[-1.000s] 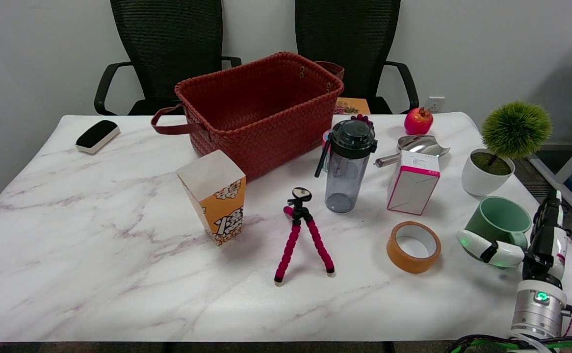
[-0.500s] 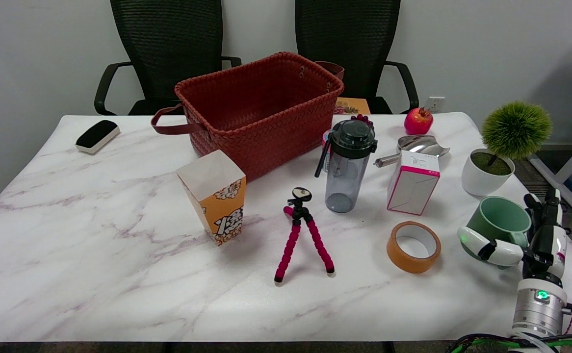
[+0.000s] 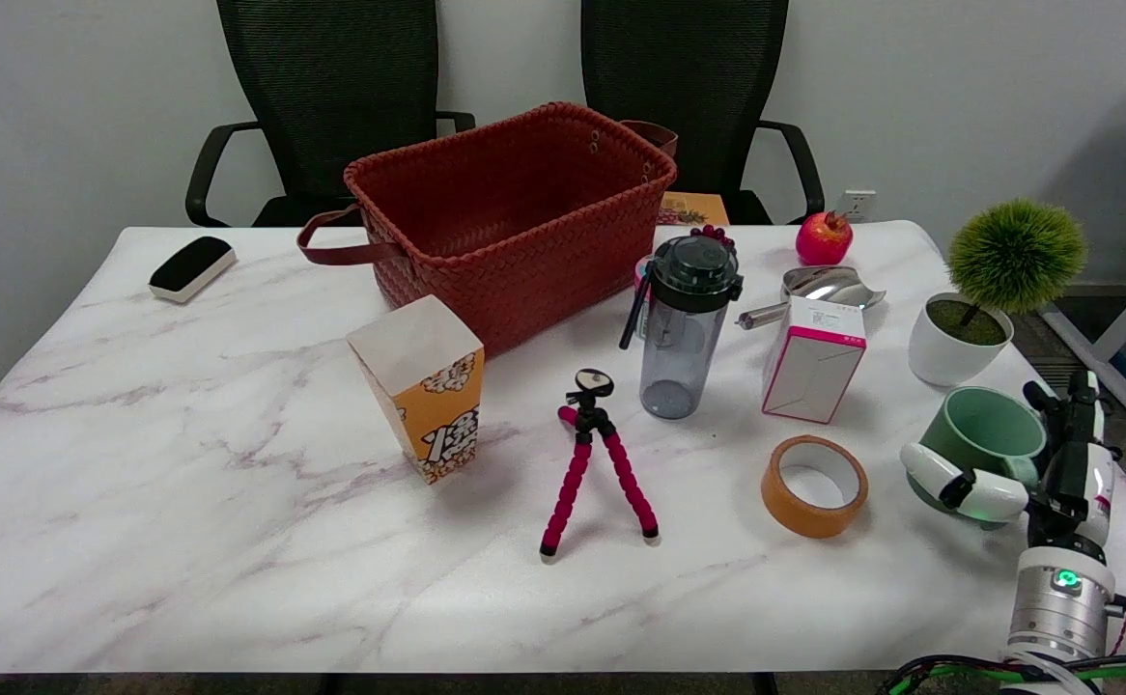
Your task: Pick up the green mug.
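Note:
The green mug (image 3: 980, 431) stands upright on the marble table (image 3: 235, 502) near its right edge, with the open mouth facing up. My right hand (image 3: 1027, 473) wraps it from the near right. The white thumb (image 3: 964, 487) lies across the mug's near wall. The black-and-white fingers (image 3: 1075, 444) stand at the mug's right side, and one tip shows past the rim. The mug's handle is partly hidden behind the hand.
An orange tape roll (image 3: 814, 485) lies just left of the mug. A white pot with a green ball plant (image 3: 959, 338) stands behind it. A pink-edged box (image 3: 812, 359), a grey bottle (image 3: 684, 323), a pink tripod (image 3: 597, 463), a popcorn box (image 3: 423, 386) and a red basket (image 3: 515, 212) lie further left.
The thumb still lies across the mug's near wall. The fingers have come in at the mug's right side, one tip now showing by the rim. The mug stays in place.

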`<state>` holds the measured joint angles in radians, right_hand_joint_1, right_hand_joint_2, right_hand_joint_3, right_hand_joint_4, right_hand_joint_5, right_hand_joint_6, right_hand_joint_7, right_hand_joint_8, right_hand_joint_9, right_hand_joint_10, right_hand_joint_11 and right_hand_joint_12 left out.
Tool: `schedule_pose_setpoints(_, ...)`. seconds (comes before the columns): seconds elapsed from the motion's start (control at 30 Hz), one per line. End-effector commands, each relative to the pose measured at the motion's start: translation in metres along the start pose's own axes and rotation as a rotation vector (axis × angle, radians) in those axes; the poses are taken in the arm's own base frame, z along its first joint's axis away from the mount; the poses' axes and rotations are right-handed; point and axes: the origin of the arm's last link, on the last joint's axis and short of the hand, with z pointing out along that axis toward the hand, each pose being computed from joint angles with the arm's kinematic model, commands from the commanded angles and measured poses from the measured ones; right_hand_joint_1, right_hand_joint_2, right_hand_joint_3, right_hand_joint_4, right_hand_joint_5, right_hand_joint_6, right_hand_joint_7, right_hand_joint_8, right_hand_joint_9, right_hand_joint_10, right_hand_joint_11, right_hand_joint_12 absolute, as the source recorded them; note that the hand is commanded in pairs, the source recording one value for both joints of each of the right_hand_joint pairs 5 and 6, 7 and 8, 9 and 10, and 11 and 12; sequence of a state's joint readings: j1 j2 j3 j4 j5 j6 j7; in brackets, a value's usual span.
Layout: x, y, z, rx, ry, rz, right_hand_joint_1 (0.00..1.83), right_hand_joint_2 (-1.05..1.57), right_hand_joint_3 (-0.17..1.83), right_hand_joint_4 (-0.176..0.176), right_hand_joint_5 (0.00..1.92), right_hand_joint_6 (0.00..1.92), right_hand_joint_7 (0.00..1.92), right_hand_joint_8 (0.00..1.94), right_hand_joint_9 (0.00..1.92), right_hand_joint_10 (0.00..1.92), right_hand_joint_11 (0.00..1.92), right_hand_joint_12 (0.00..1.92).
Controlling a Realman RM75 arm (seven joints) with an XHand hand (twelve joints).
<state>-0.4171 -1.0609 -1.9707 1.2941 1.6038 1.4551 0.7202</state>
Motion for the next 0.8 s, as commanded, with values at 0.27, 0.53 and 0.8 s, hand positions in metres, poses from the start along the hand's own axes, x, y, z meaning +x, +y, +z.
schedule_pose_setpoints(0.27, 0.0000, 0.0049, 0.0018, -0.021, -0.013, -0.012, 1.33, -0.14, 0.72, 0.000, 0.05, 0.05, 0.33, 0.33, 0.00, 0.00, 0.39, 0.39)
schedule_pose_setpoints(0.53, 0.0007, 0.0054, 0.0036, -0.020, -0.008, -0.014, 1.32, -0.14, 0.83, 0.000, 0.06, 0.06, 0.35, 0.35, 0.00, 0.00, 0.49, 0.49)
schedule_pose_setpoints(0.8, 0.0004, 0.0064, 0.0044, -0.026, -0.013, -0.016, 1.33, -0.07, 0.69, 0.000, 0.10, 0.10, 0.42, 0.42, 0.00, 0.00, 0.43, 0.43)
